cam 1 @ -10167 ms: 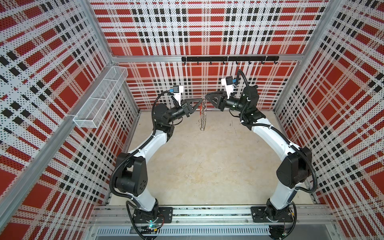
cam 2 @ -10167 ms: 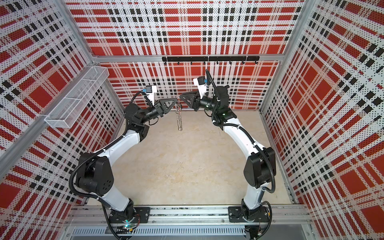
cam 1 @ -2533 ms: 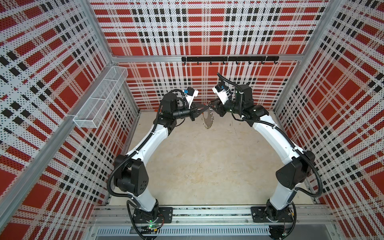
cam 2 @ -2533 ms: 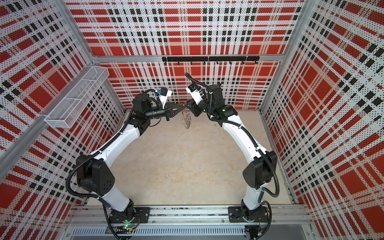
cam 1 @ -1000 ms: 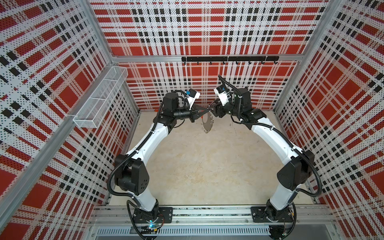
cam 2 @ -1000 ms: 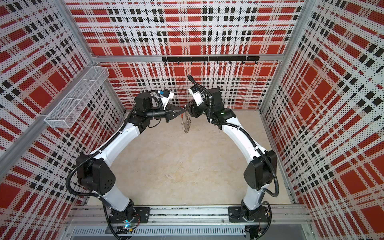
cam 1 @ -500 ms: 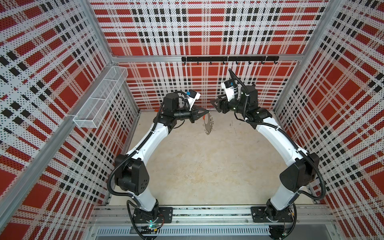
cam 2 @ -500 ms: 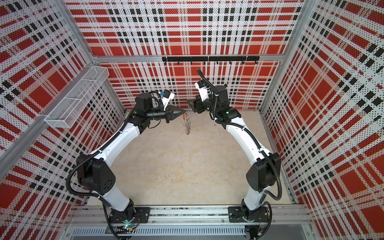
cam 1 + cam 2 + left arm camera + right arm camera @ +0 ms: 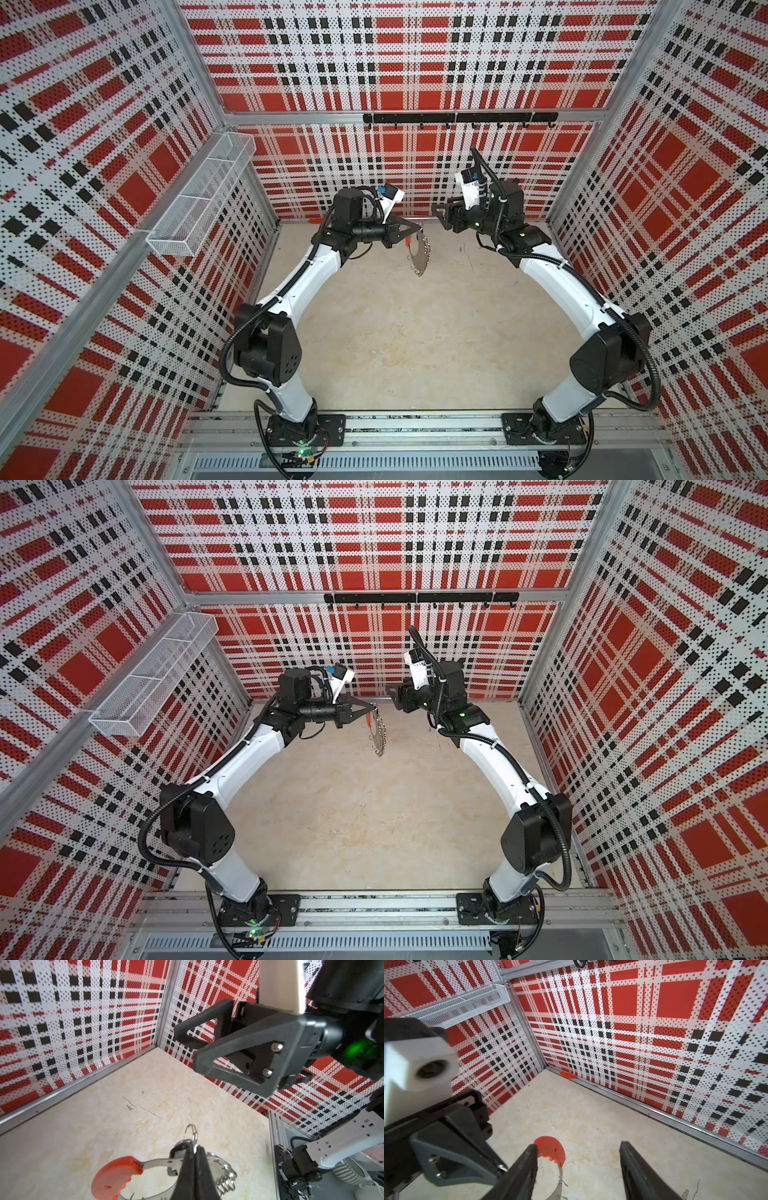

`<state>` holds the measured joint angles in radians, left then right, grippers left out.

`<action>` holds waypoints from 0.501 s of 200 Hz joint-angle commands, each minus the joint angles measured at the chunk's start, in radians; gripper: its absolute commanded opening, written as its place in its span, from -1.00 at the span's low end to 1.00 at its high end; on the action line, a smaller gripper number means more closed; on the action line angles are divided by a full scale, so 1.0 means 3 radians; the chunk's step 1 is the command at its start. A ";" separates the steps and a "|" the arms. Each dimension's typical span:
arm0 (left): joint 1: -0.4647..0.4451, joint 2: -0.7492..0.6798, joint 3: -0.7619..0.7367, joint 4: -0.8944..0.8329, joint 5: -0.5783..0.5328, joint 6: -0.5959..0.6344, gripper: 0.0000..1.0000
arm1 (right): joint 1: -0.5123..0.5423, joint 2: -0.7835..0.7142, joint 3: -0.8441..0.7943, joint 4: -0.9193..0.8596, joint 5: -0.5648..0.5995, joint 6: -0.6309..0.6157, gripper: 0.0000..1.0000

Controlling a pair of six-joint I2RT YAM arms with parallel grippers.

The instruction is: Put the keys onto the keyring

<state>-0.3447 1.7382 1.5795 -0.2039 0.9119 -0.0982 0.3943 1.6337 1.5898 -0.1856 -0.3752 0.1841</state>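
The left gripper (image 9: pixel 371 708) pinches the keyring (image 9: pixel 377 734), which hangs below its closed jaws, the right gripper (image 9: pixel 390 696) just opposite.

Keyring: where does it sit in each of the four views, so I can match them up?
Top view: keyring hangs mid-picture from the left gripper.
Top view: also mid-picture, under that gripper.
Left wrist view: close up, pinched in the shut tips, red end sticking out.
Right wrist view: mostly the red end, beside the open right gripper.
Shared landmark: the red end, visible in all four.
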 commanded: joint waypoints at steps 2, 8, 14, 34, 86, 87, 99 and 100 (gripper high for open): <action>-0.0022 0.0152 0.0181 -0.0204 0.0007 -0.0146 -1.00 | -0.0003 -0.0136 -0.0153 0.0114 -0.0320 0.0029 0.20; -0.0022 0.0177 0.0211 -0.0250 -0.0009 -0.0158 -1.00 | -0.0005 -0.0135 -0.0189 0.0095 -0.0370 0.0039 0.12; -0.0022 0.0200 0.0230 -0.0282 -0.0023 -0.0175 -1.00 | -0.0002 -0.0137 -0.0224 0.0078 -0.0412 0.0053 0.05; -0.0023 0.0247 0.0262 -0.0287 -0.0050 -0.0246 -1.00 | -0.0001 -0.0126 -0.0328 0.0061 -0.0526 0.0100 -0.24; 0.0007 0.0321 0.0223 0.0053 0.0098 -0.0703 -1.00 | -0.0001 0.0032 -0.0381 0.0206 -0.0732 0.0299 -0.59; 0.0011 0.0319 0.0220 0.0062 0.0101 -0.0715 -1.00 | -0.0003 0.0039 -0.0378 0.0205 -0.0733 0.0305 -0.59; 0.0028 0.0328 0.0197 0.0152 0.0151 -0.0859 -1.00 | -0.0005 0.0126 -0.0318 0.0190 -0.0743 0.0368 -0.60; 0.0031 0.0330 0.0197 0.0158 0.0159 -0.0874 -1.00 | -0.0003 0.0132 -0.0316 0.0187 -0.0743 0.0373 -0.60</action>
<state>-0.3470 1.8297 1.6112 -0.2527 0.9043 -0.2569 0.3943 1.6272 1.4631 -0.1646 -0.5552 0.2539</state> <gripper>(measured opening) 0.042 0.204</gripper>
